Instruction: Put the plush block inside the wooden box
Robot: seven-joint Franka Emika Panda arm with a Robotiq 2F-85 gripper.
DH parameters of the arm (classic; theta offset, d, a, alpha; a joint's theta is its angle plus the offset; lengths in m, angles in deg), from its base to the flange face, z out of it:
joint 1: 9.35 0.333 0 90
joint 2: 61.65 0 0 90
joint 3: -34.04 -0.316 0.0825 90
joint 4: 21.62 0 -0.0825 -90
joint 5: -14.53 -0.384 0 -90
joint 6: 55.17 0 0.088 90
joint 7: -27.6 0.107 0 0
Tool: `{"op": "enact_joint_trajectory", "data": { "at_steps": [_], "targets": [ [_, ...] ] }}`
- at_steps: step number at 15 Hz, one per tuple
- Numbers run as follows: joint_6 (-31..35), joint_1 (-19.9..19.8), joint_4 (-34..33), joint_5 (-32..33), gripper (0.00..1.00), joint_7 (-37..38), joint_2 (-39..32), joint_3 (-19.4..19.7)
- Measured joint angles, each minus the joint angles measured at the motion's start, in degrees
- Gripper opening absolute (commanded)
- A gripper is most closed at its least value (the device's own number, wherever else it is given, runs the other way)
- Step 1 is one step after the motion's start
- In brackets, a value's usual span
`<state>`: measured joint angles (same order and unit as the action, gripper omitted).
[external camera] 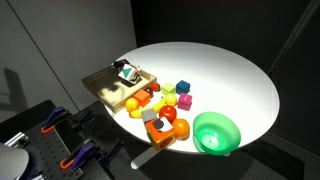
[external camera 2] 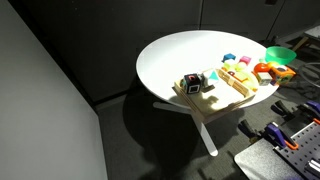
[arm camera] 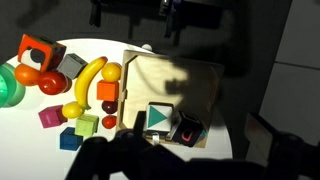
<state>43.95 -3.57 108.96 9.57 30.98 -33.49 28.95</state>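
Observation:
The plush block (arm camera: 35, 52) is an orange-red cube with a pale patch, at the top left of the wrist view beside a grey cube (arm camera: 70, 65). It also shows near the table's front edge in an exterior view (external camera: 159, 130). The wooden box (arm camera: 185, 85) is a pale shallow tray. It holds a white block with a green triangle (arm camera: 158, 118) and a black cube (arm camera: 187, 130), and shows in both exterior views (external camera: 105, 88) (external camera 2: 212, 97). My gripper (arm camera: 175, 162) is a dark shape along the bottom of the wrist view, high above the box. Its fingers are spread apart.
A green bowl (external camera: 215, 132) stands at the table's edge near the plush block. A banana (arm camera: 88, 80), red and orange balls (arm camera: 52, 83) and several small coloured cubes (arm camera: 85, 125) lie between block and box. The round white table (external camera: 230, 75) drops off all round.

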Motion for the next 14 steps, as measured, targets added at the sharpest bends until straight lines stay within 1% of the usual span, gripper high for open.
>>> {"op": "enact_joint_trajectory", "data": {
  "at_steps": [7, 11, 14],
  "targets": [
    [8.71, -3.43, 0.68, 0.00, 1.00, -4.27, -4.24, 5.14],
    [13.28, -5.27, 1.15, 0.22, 1.00, -5.93, -8.10, 7.05],
    [16.66, -7.05, 1.50, 1.84, 1.00, -5.98, -11.27, 8.03]
  ]
}}
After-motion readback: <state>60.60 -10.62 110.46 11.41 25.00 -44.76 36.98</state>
